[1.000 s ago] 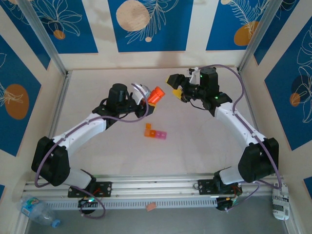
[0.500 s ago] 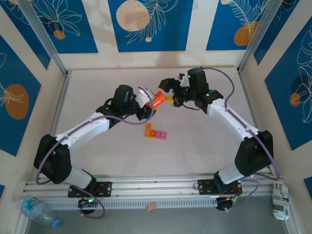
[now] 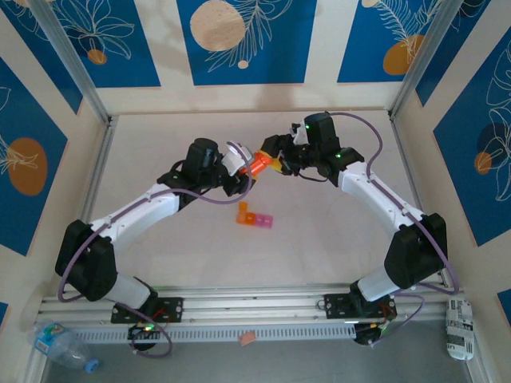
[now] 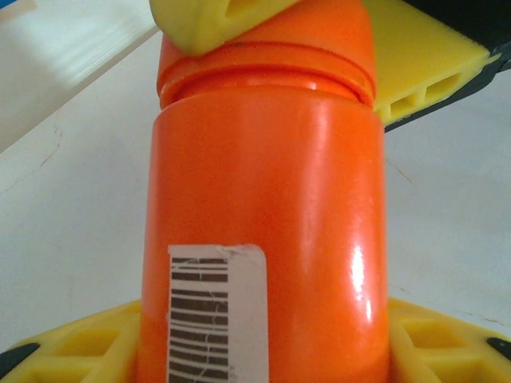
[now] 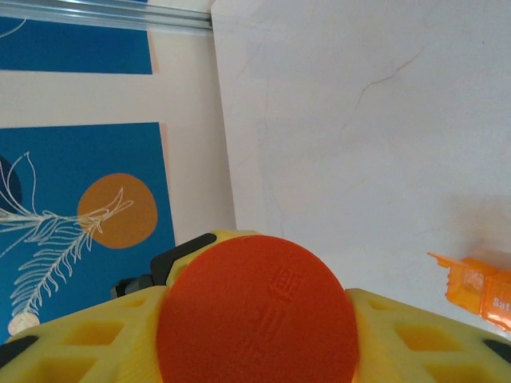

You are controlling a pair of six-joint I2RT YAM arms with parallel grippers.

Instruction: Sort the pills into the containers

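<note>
An orange cylindrical bottle [image 3: 255, 162] with a barcode label hangs tilted above the table. My left gripper [image 3: 247, 167] is shut on its body [image 4: 263, 199], with the yellow fingers [image 4: 72, 351] on either side of its lower part. My right gripper [image 3: 274, 159] faces it and is shut on the bottle's round orange cap [image 5: 257, 311], with a yellow finger [image 5: 88, 343] against each side. The containers [image 3: 254, 215], a small orange and pink strip, lie on the table below and also appear at the right edge of the right wrist view [image 5: 479, 291]. The pills are out of view.
Blue-patterned walls enclose the white table on three sides. An aluminium rail [image 3: 239, 307] runs along the near edge, holding both arm bases. A plastic water bottle [image 3: 64, 343] lies at the bottom left, below the rail.
My right gripper has moved left up to the bottle and narrowed its jaws onto the cap. The left gripper turned slightly with the bottle, then held still.
</note>
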